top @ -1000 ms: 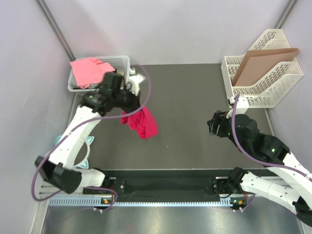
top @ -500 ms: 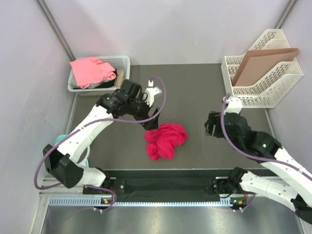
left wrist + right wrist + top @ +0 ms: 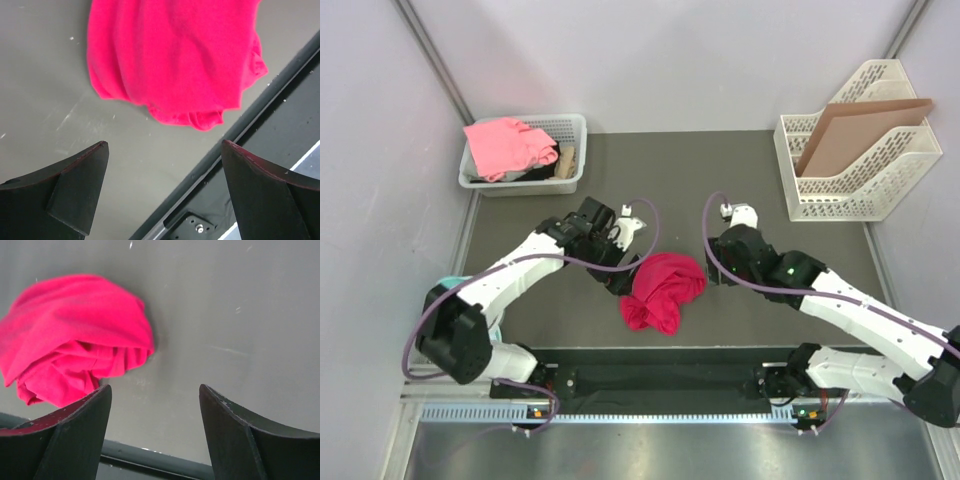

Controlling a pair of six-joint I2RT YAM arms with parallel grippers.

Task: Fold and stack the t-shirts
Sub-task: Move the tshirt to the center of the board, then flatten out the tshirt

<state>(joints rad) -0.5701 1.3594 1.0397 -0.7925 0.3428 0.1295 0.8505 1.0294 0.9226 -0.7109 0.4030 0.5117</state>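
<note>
Crimson t-shirt (image 3: 662,290) crumpled on tabletop (image 3: 720,170), between both pincers. Wrist views: left pincer (image 3: 163,150) and right pincer (image 3: 155,390) spread, empty. Left wrist view crops the crimson t-shirt's upper edge. Top view alone: salmon t-shirt (image 3: 505,145) in basket (image 3: 572,122).

So the crimson t-shirt (image 3: 662,290) isn't dangling from the left gripper (image 3: 624,274) anymore. It's let go and sits crumpled on the table (image 3: 740,190), jaws spread beside it. The right gripper (image 3: 713,268) swings in from the right, now just beside the heap.
</note>
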